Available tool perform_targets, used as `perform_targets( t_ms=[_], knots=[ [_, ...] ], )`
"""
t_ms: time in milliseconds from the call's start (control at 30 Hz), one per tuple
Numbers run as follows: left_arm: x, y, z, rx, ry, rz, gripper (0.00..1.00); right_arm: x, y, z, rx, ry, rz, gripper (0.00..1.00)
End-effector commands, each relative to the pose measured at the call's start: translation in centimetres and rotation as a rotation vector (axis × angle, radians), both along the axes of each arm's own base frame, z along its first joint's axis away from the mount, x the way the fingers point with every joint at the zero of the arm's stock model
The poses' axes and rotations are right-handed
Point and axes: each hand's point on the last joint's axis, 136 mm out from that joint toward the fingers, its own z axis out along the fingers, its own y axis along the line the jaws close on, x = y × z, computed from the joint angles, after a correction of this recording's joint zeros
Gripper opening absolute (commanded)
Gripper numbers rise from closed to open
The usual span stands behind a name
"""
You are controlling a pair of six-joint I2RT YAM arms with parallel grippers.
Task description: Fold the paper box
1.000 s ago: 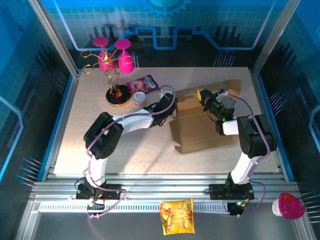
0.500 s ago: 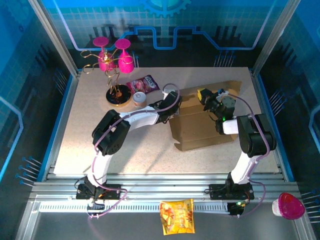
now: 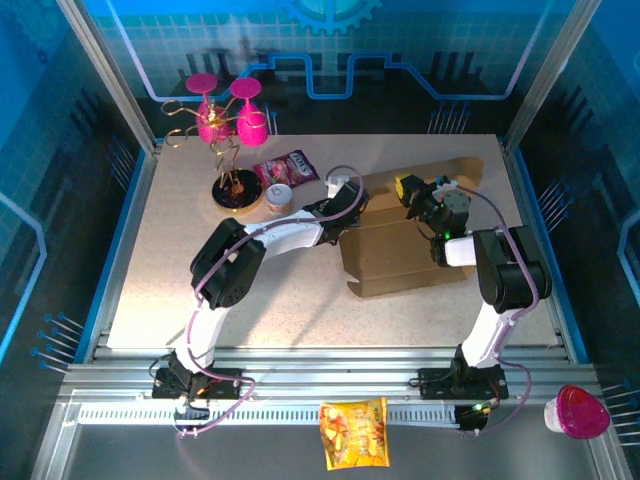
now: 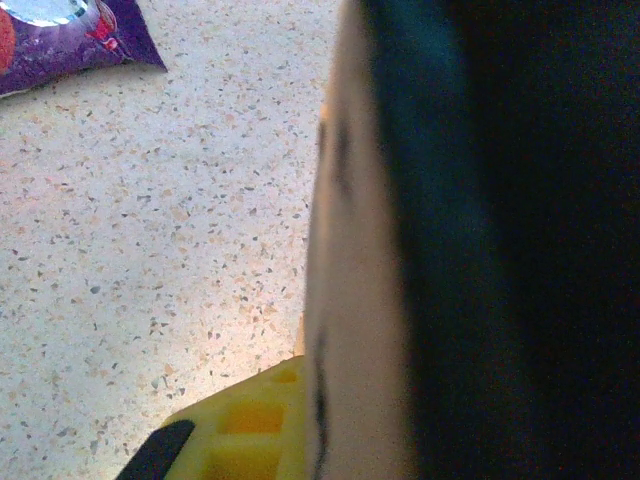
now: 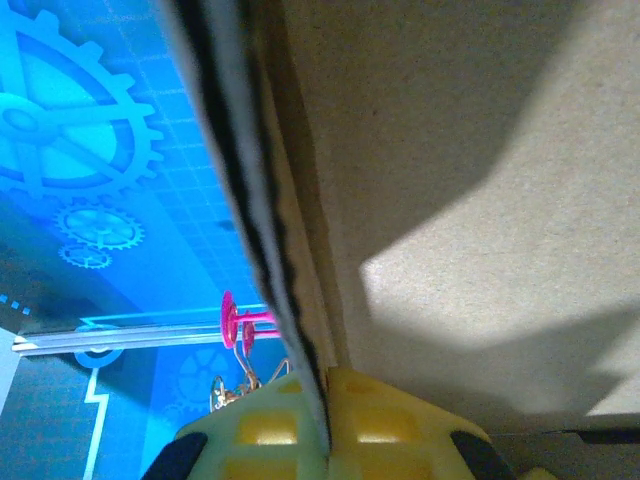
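Note:
The paper box is a brown cardboard sheet lying partly folded on the right half of the table, its rear flap raised. My left gripper is at the box's left rear corner. In the left wrist view a cardboard edge stands against the one yellow finger that shows, and the gripper is shut on it. My right gripper holds the rear flap. In the right wrist view its yellow fingers are pressed on both sides of the cardboard edge, so the gripper is shut.
A purple snack bag and a small can lie just left of the left gripper. A gold rack with pink glasses stands at the back left. A yellow snack bag and a pink-lidded cup lie off the table in front.
My left gripper has moved right and a little farther back, up to the box's left rear corner. The box's front edge has shifted slightly back. The right arm has stayed still.

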Motion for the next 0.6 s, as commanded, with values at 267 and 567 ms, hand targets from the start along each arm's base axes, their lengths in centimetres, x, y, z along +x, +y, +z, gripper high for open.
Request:
perform_targets(
  t_ms=[267, 567],
  knots=[
    [0.0, 2.1, -5.4, 0.069, 0.143, 0.045, 0.36, 0.0, 1.1, 0.3, 0.03, 0.002, 0.065, 0.0],
    [0.7, 3.4, -6.0, 0.081, 0.152, 0.107, 0.0, 0.3, 1.1, 0.2, 0.028, 0.007, 0.065, 0.0]
  ],
)
